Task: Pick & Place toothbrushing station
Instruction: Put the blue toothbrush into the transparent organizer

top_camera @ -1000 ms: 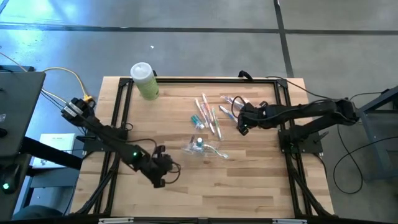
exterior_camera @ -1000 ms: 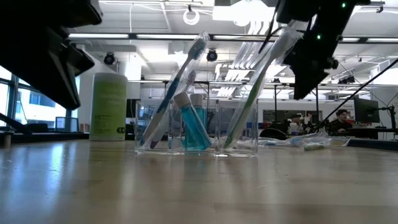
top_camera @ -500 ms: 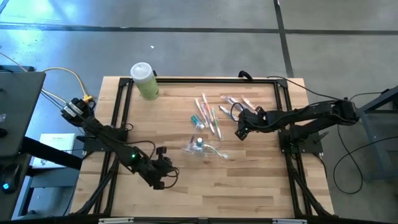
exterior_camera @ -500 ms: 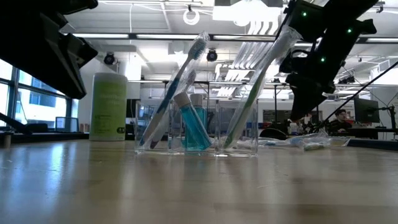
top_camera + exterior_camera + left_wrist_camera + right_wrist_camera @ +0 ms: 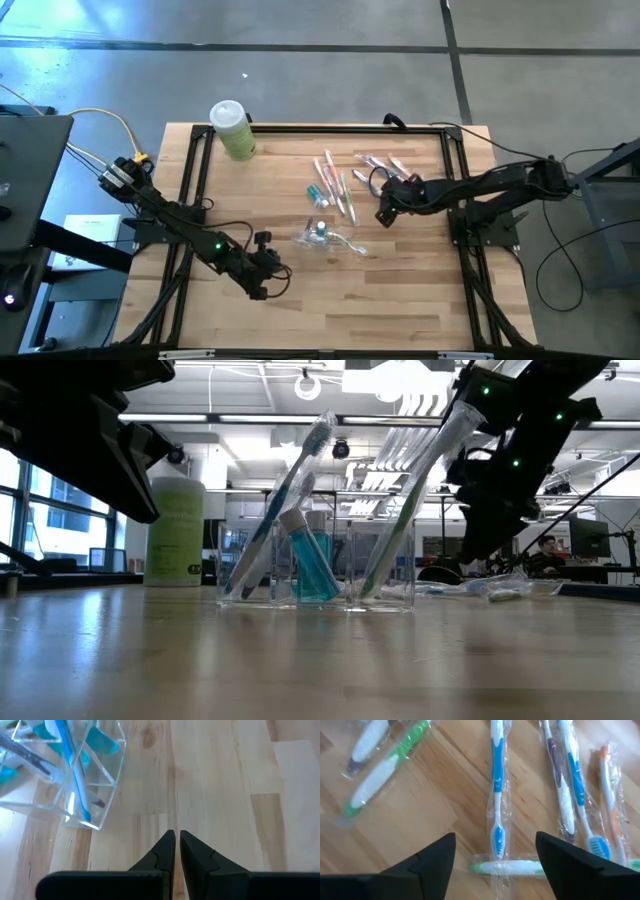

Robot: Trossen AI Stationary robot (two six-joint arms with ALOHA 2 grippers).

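**Hovering over the wrapped brushes, R arm lining up a pick**

Sorting is partway, judging from the layout: the clear holder (image 5: pixel 322 236) sits mid-table w/ three toothbrushes leaning in it and a blue tube (image 5: pixel 312 565) upright in one compartment, while the rest of the stock lies loose farther back. Wrapped toothbrushes (image 5: pixel 334 184) are spread in a rough fan beside the holder, w/ a smaller cluster (image 5: pixel 378 162) nearer the right arm. That spacing probably leaves each one room for a grasp from above. Green bottle (image 5: pixel 233 130) stands at the far left corner, well apart from the work.

Right gripper (image 5: pixel 385 212) hangs over the table just beside the fan, fingers spread wide. Its wrist view looks down on a blue-handled brush (image 5: pixel 496 795) in its wrapper, lying between the two finger lines, so that's likely the target. Arm reaches in low from the right edge, forearm nearly level, wrist tipped down.

Left gripper (image 5: pixel 268 283) waits near the front of the table, fingers pressed together on nothing, pointing toward the holder (image 5: pixel 65 775), which shows close ahead in its wrist cam.
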